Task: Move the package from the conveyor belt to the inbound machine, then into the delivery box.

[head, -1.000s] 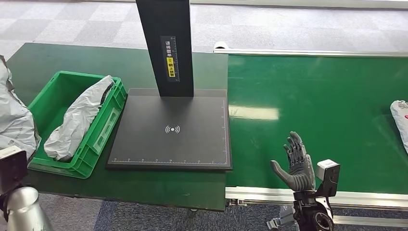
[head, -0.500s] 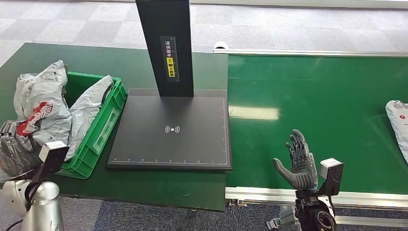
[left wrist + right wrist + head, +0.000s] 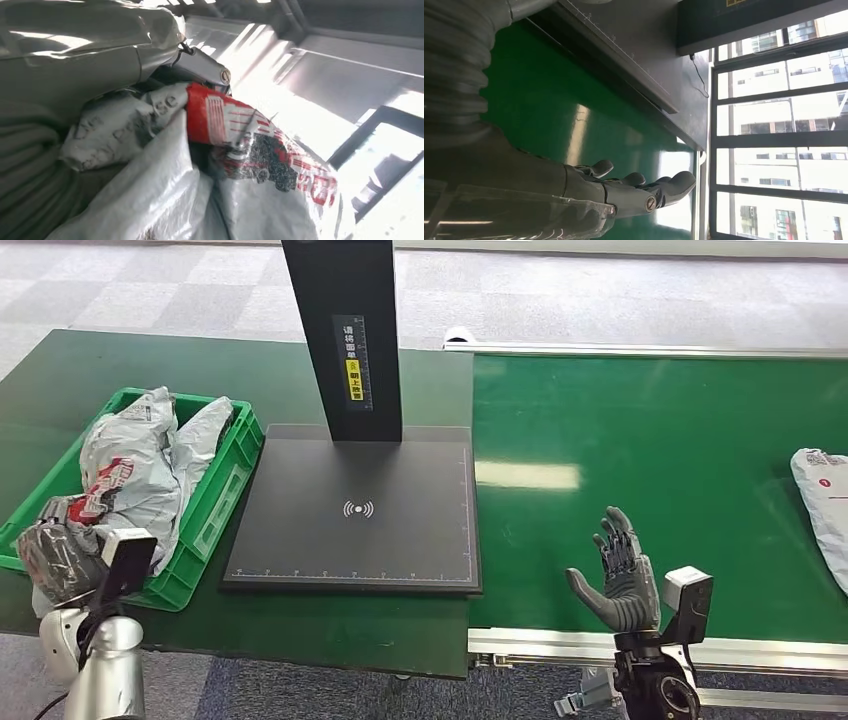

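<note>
My left hand (image 3: 60,558) grips a grey plastic package (image 3: 128,472) with red print, and the package hangs into the green delivery box (image 3: 222,502) at the left. Up close, the left wrist view has the crumpled package (image 3: 250,150) pressed against my hand (image 3: 75,65). A second grey package (image 3: 205,425) lies in the box behind it. My right hand (image 3: 622,575) stands open over the near edge of the green conveyor belt (image 3: 660,440), fingers spread (image 3: 624,190), holding nothing. Another package (image 3: 825,510) lies on the belt at the far right edge.
The black inbound machine plate (image 3: 358,510) with its upright post (image 3: 345,335) sits between the box and the belt. The belt's metal front rail (image 3: 560,645) runs just under my right hand. Dark green tabletop (image 3: 100,360) surrounds the box.
My left hand has carried the held package rightward and down into the green box. The package on the belt has drifted a little further into view. My right hand has barely moved.
</note>
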